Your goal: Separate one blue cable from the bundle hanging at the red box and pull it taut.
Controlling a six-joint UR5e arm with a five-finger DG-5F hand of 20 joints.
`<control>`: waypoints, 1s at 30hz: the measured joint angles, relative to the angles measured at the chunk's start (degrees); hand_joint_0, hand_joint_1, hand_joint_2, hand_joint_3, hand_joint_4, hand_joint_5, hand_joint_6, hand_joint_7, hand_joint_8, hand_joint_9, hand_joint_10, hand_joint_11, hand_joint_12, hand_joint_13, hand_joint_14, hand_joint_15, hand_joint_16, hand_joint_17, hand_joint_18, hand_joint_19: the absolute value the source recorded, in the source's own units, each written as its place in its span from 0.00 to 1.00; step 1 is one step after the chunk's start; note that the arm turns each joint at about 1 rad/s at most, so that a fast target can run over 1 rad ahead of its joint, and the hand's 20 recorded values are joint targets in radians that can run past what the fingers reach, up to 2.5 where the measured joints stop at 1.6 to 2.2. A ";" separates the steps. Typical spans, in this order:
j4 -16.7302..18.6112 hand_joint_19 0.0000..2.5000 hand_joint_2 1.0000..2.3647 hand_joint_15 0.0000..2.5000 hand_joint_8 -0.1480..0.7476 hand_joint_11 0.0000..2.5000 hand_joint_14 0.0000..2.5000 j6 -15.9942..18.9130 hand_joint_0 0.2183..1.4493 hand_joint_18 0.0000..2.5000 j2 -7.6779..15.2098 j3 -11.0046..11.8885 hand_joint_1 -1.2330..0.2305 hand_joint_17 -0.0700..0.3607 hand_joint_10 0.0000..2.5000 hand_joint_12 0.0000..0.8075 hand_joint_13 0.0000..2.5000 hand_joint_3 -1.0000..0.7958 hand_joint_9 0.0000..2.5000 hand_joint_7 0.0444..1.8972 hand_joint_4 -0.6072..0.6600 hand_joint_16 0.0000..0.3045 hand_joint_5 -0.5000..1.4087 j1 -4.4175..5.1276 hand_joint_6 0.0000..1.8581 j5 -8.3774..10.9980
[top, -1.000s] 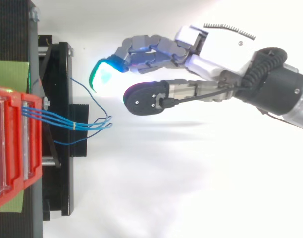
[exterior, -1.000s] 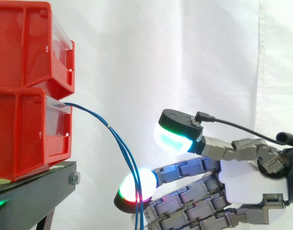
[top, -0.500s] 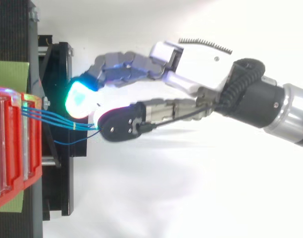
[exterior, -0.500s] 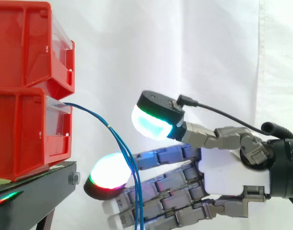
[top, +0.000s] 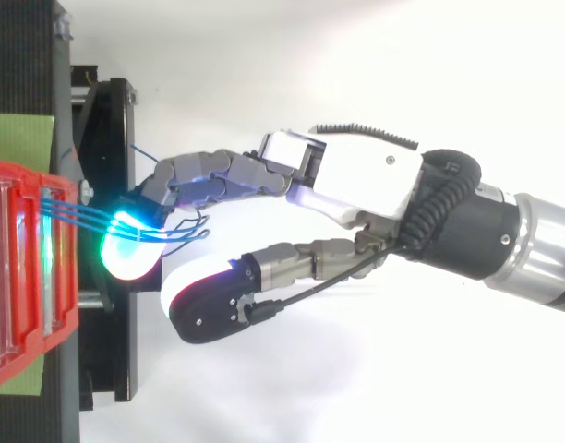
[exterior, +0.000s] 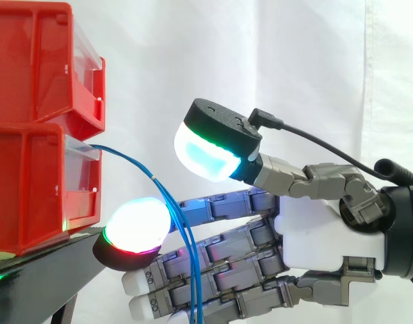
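The hand stands wide, thumb at 12 o'clock above straight fingers, holding nothing; blue cables droop toward 5 o'clock from the red box, crossing those fingers; closing now could trap several strands, not one.

We are finding no writing, number or sign that can be read. We are seeing plain faces on the stacked red plastic bins and the black metal stand.
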State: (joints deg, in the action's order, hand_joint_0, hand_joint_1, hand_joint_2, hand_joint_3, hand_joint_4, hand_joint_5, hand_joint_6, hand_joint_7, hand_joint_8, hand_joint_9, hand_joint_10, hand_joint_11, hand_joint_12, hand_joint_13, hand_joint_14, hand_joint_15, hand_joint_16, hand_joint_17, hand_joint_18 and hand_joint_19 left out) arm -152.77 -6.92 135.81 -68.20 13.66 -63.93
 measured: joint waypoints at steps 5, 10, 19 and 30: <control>0.02 0.15 0.00 0.08 0.46 0.17 0.00 0.71 0.28 0.15 -0.01 0.00 0.47 0.35 0.01 0.37 0.18 0.28 0.25 0.49 0.70 0.12 0.17 0.33 0.27 0.43; 0.02 0.15 0.00 0.09 0.47 0.17 0.00 0.94 0.28 0.15 -0.02 0.00 0.49 0.35 0.01 0.37 0.18 0.28 0.26 0.50 0.70 0.12 0.17 0.38 0.27 0.54; -0.12 0.15 0.00 0.09 0.47 0.17 0.00 1.89 0.28 0.15 -0.02 0.00 0.50 0.36 0.01 0.38 0.18 0.28 0.26 0.49 0.70 0.12 0.17 0.07 0.27 0.44; -0.43 0.15 0.00 0.09 0.47 0.17 0.00 1.96 0.28 0.15 1.40 0.77 0.50 0.36 0.01 0.38 0.18 0.28 0.26 0.49 0.69 0.12 0.17 -0.56 0.27 0.45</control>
State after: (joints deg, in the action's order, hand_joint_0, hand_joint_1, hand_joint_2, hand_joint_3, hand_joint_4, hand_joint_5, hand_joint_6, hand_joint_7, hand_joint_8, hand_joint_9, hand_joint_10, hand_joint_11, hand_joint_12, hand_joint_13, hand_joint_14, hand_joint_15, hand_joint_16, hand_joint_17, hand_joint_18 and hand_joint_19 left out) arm -153.20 -4.97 137.21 -67.44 13.10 -63.48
